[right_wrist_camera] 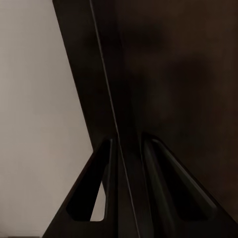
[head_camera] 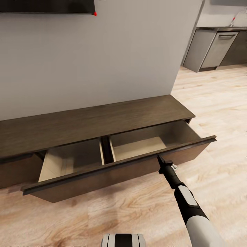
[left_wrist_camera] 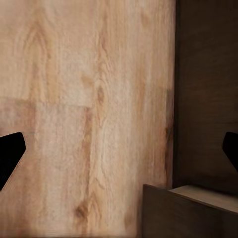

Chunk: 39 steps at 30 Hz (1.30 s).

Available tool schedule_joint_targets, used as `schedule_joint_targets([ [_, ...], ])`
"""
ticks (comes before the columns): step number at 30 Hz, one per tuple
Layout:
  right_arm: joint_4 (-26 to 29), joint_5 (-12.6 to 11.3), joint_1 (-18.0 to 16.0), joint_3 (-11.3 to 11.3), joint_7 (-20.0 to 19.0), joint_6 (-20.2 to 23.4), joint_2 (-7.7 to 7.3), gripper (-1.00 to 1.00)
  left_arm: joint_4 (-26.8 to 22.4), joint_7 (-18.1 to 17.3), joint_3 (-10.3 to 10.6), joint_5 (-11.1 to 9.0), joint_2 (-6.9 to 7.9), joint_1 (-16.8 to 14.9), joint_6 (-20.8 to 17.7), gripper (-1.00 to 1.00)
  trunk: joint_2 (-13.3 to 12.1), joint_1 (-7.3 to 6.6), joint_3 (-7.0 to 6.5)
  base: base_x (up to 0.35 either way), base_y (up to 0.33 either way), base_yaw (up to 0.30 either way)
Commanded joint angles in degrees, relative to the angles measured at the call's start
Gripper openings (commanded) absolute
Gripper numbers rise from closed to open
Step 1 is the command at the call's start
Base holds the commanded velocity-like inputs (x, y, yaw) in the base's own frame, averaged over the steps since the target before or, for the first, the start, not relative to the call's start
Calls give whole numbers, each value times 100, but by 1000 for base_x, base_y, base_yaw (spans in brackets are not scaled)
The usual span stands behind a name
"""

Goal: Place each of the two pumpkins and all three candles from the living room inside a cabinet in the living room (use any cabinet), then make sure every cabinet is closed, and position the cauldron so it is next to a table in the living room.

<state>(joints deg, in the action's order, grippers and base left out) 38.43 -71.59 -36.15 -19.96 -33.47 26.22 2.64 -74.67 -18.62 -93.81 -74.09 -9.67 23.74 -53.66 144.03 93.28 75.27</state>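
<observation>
The long dark-brown cabinet stands against the grey wall. Its wide drawer is pulled out, and both pale-wood compartments are bare. My right gripper sits at the top edge of the drawer front, right of centre. In the right wrist view its two dark fingers straddle that thin edge and are shut on it. My left gripper is open, with its fingertips far apart over the wood floor beside a dark cabinet corner. No pumpkins or candles are in view.
Light wood floor spreads in front of and to the right of the cabinet. Grey kitchen units stand far back on the right. A dark screen's lower edge hangs on the wall above. My base shows at the bottom.
</observation>
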Motion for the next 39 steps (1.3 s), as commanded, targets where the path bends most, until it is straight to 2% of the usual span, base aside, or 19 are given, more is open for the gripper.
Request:
schedule_joint_targets([
  [1, 16, -110, -6, 5, -52, 120, 9, -100, 1, -23, -6, 26, 0, -1, -21, 100, 2, -3, 2, -66, -18, 0],
  [25, 16, -110, -10, 0, -46, 120, 9, -100, 32, -8, -6, 26, 8, -1, -13, 100, 2, -3, 2, -147, -14, 0],
  [39, 19, -102, -14, 0, -28, 112, 7, -100, 32, -3, -6, 26, 2, -1, -13, 100, 2, -3, 2, -23, -5, 0],
])
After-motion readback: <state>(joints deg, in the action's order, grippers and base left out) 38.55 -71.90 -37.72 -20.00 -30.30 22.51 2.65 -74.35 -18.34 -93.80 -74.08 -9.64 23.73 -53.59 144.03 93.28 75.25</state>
